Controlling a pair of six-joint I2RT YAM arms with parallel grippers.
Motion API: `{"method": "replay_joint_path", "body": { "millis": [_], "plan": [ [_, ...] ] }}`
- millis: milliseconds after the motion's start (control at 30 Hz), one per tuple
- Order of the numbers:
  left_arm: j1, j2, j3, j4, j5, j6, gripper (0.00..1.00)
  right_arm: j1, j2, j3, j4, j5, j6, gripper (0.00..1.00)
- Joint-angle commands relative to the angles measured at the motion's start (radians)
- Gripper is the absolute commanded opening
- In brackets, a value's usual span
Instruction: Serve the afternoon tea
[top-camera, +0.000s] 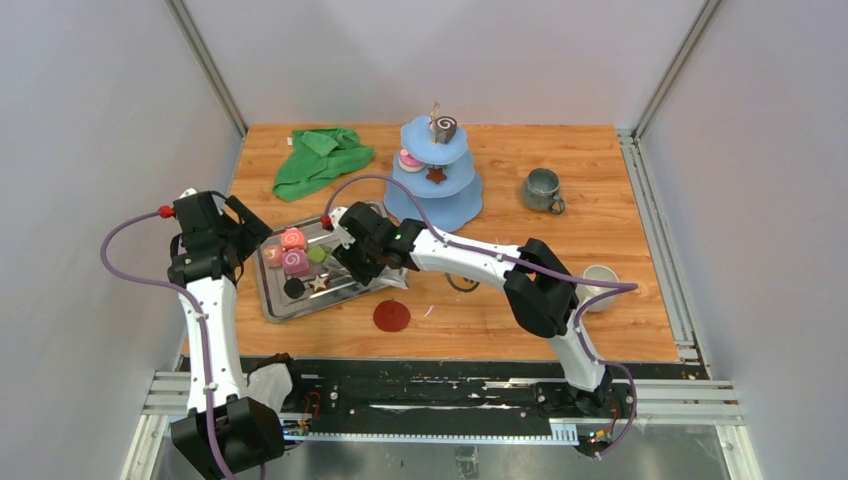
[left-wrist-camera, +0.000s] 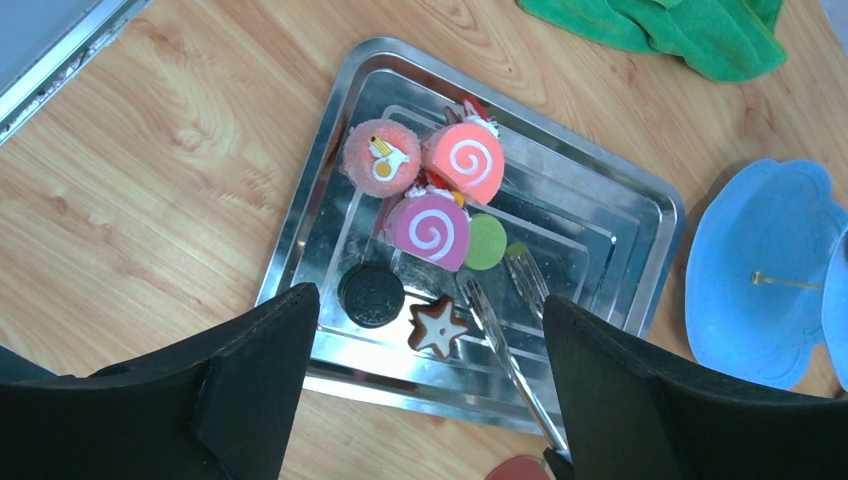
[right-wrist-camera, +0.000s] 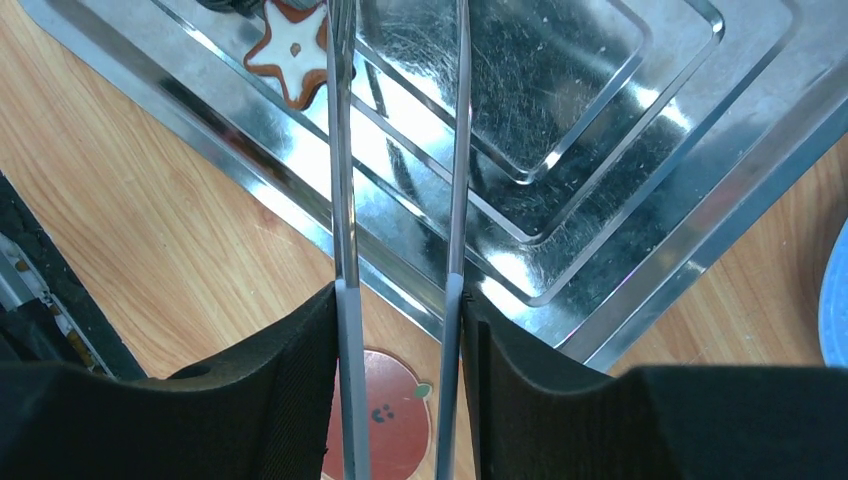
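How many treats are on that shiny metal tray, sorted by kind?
Pink swirl roll cakes: 2
Fuzzy pink round cake with yellow topping: 1
Flat green disc: 1
Black sandwich-biscuit disc: 1
Brown star biscuit with white icing: 1
Total: 6

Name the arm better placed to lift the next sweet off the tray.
Right. The right gripper holds the tongs, their tips over the tray beside the star biscuit; the left gripper hangs open and empty.

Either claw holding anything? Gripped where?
Right claw holds steel tongs, pinched across both arms, well back from the tips. Left claw open, empty.
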Motion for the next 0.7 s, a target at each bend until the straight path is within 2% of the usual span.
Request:
{"method": "replay_joint_path", "body": {
  "millis": [0, 667],
  "plan": [
    [-0.002, 0.005, 0.030, 0.012, 0.016, 0.016, 0.87, 0.010, 0.028, 0.049, -0.001, 0.027, 0.002, 0.45],
    [-0.002, 0.003, 0.023, 0.016, 0.031, 0.012, 0.87, 0.010, 0.121, 0.182, -0.024, 0.062, -0.039, 0.47]
  ]
}}
